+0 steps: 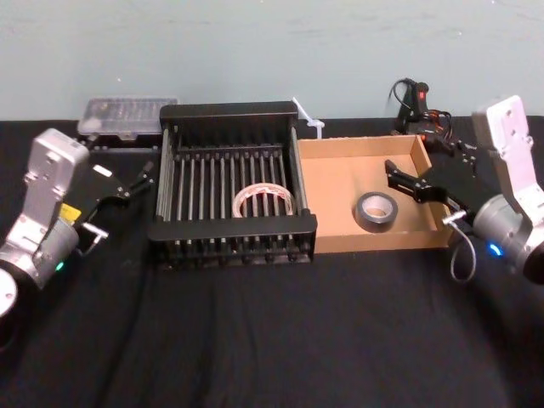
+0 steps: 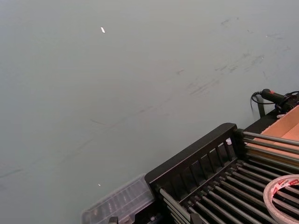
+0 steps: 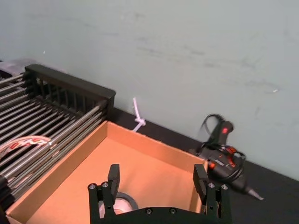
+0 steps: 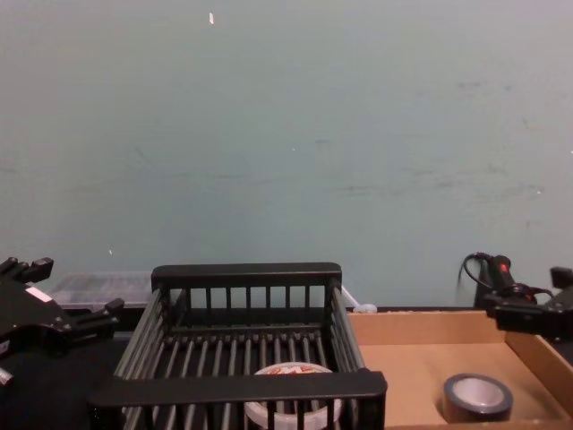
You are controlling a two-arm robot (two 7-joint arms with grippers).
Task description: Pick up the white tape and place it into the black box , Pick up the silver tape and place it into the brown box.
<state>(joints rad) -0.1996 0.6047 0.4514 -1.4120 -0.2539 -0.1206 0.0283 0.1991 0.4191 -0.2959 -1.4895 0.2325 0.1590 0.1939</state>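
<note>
The white tape [image 1: 264,201] lies flat on the slatted floor of the black box [image 1: 233,110] at the centre of the head view, while the silver tape [image 1: 376,210] rests on the floor of the brown box [image 1: 327,149] just to its right; both rolls sit where the task wants them.

The right gripper [image 1: 405,180] hangs over the right-hand part of the brown box, at the frame's right, its fingers spread wide and holding nothing, the silver roll just below and beside it. In the right wrist view that roll shows at the bottom edge, between and under the parted fingers [image 3: 113,173].

The left gripper [image 1: 127,182] sits at the left of the head view, beside the black box's outer wall, its fingers apart and empty.

The risk now lies in the way out. The right gripper hangs well above the tray, but a low pull back toward the right edge of the frame could, by the look of it, catch the cardboard wall and drag the light tray, or nudge the silver roll. On the left, a careless swing might clip the black box's rim or the clear plastic case [image 1: 126,114] behind it at upper left.
</note>
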